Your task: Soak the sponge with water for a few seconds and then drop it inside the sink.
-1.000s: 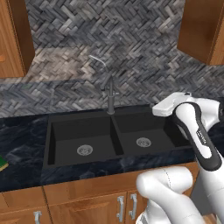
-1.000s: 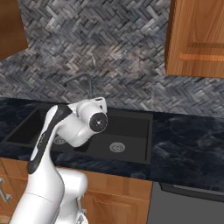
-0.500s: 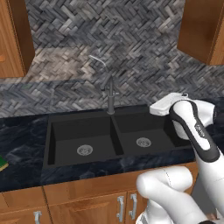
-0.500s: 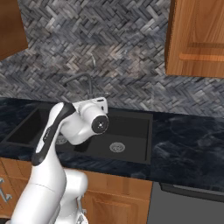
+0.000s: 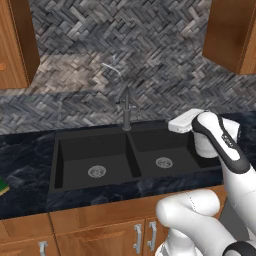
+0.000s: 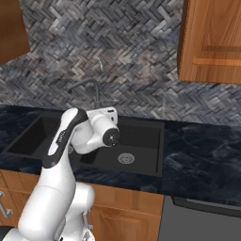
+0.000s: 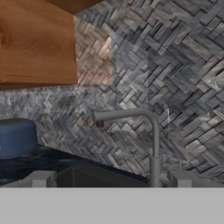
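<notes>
1. The sink [image 5: 95, 150] sits in the middle of the left base frame, a black double basin set into the dark marbled surface [image 5: 25, 165], with a round silver drain in each basin.
2. In the right base frame the sink [image 6: 141, 150] lies at centre left, and the arm covers part of it.
3. The faucet [image 5: 126, 112] stands at the back rim of the sink, over the divider between the basins. In the hand frame the faucet [image 7: 153, 144] rises at lower centre right and its spout runs to the left.
4. The sponge [image 5: 2, 187] shows as a yellow and green sliver at the far left edge of the left base frame, lying on the surface, well apart from the sink and cut off by the frame edge.
5. The gripper [image 7: 109, 181] is in the hand frame at the bottom, its two fingertips wide apart with nothing between them. One fingertip [image 7: 40, 178] rises at lower left and the other at lower right.
6. In the left base frame the white hand is at centre right, above the right rim of the sink, well apart from the sponge.
7. A blue rounded object [image 7: 16, 138] sits on the surface at the left of the hand frame; I cannot tell what it is.
8. Wooden cabinets [image 5: 232, 35] hang at the upper corners of the left base frame, against a herringbone backsplash [image 5: 150, 50].
</notes>
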Robot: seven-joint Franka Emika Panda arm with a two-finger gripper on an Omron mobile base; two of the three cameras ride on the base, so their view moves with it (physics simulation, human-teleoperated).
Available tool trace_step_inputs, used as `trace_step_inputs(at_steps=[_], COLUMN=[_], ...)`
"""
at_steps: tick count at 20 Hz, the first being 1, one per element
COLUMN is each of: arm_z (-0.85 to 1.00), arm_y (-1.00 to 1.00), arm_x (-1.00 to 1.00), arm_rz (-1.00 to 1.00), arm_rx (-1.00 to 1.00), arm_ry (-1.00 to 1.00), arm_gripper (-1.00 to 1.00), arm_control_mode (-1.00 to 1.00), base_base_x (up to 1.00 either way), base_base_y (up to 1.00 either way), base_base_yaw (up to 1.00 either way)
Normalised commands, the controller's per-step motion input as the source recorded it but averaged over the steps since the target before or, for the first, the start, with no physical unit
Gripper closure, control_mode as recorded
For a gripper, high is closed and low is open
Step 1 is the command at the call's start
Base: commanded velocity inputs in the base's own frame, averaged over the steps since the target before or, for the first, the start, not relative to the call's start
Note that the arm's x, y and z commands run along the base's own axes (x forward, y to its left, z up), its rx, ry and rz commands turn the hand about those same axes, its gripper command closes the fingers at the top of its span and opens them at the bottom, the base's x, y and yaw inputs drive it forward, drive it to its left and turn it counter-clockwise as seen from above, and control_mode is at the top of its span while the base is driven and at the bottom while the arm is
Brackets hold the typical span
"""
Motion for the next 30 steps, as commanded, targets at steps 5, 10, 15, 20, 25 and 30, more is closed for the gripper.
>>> trace_step_inputs(at_steps=[5,10,15,20,25,30], arm_z=[0.00,-0.02,-0.02,-0.02,0.00,-0.08], arm_y=[0.00,0.03,0.05,0.00,0.00,0.08], arm_x=[0.01,0.02,0.07,0.31,0.21,0.21], arm_rz=[0.00,0.00,0.00,0.00,0.00,0.00], arm_rx=[0.00,0.00,0.00,0.00,0.00,-0.01], arm_ry=[0.00,0.00,0.00,0.00,-0.01,-0.01], arm_gripper=[-1.00,-1.00,-1.00,-1.00,-1.00,-1.00], arm_control_mode=[-1.00,-1.00,-1.00,-1.00,-1.00,-1.00], base_base_x=[0.00,0.00,0.00,0.00,0.00,0.00], base_base_y=[0.00,0.00,0.00,0.00,0.00,0.00], base_base_yaw=[0.00,0.00,0.00,0.00,0.00,0.00])
